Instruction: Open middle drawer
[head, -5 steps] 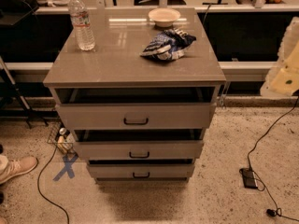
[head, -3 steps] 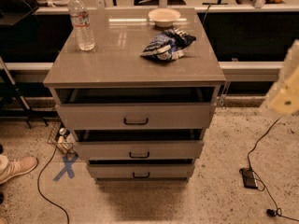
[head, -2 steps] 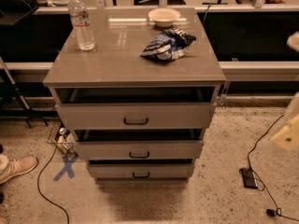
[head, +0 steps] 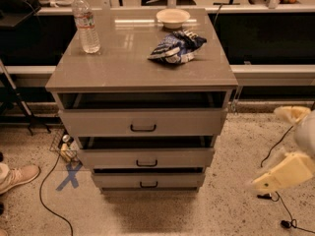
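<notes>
The grey-beige cabinet [head: 142, 77] has three drawers, each with a small black bar handle. The middle drawer [head: 108, 158] has a medium-height front and its handle [head: 146, 163] sits at the centre. It stands a little out, with a dark gap above it. The taller top drawer [head: 98, 123] and the thin bottom drawer [head: 113, 181] also stand slightly out. My cream-coloured gripper [head: 288, 170] is at the right of the camera view, well clear of the cabinet, a little above the height of the cabinet top. It holds nothing that I can see.
On the cabinet top stand a water bottle [head: 86, 23], a blue-and-white bag [head: 176, 47] and a bowl [head: 173, 17]. Cables [head: 280, 200] lie on the floor at the right. A shoe [head: 17, 177], a blue X mark [head: 69, 176] and a cable lie at the left.
My gripper has moved down along the right edge, from well above cabinet-top height to a little above it. The drawers and the things on top have not moved.
</notes>
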Available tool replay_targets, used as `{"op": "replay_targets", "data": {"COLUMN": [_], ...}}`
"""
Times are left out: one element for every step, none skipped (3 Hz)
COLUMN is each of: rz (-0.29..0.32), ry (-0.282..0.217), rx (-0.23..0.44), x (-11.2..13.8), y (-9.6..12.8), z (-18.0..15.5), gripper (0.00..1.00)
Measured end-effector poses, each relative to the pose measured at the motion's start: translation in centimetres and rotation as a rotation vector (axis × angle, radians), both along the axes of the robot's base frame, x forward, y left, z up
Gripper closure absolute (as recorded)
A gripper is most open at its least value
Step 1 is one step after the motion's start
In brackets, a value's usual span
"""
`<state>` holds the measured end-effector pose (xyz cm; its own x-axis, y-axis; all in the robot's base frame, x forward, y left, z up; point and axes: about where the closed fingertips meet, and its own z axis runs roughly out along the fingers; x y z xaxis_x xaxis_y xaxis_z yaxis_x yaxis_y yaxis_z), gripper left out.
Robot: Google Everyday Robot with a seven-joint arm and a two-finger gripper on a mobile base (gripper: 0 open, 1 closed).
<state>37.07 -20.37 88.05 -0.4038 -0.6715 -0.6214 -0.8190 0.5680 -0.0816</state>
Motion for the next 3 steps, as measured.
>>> {"op": "replay_targets", "data": {"rz": [-0.004,-0.004,0.041], "ry": [0.015,0.015,0.051], "rx": [0.031,0.03,-0.018], "x": [0.1,0.1,1.9], "y": [0.4,0.4,1.2], "z": [-1.3,-1.4,-6.7], "gripper": [0.0,0.0,0.0]}}
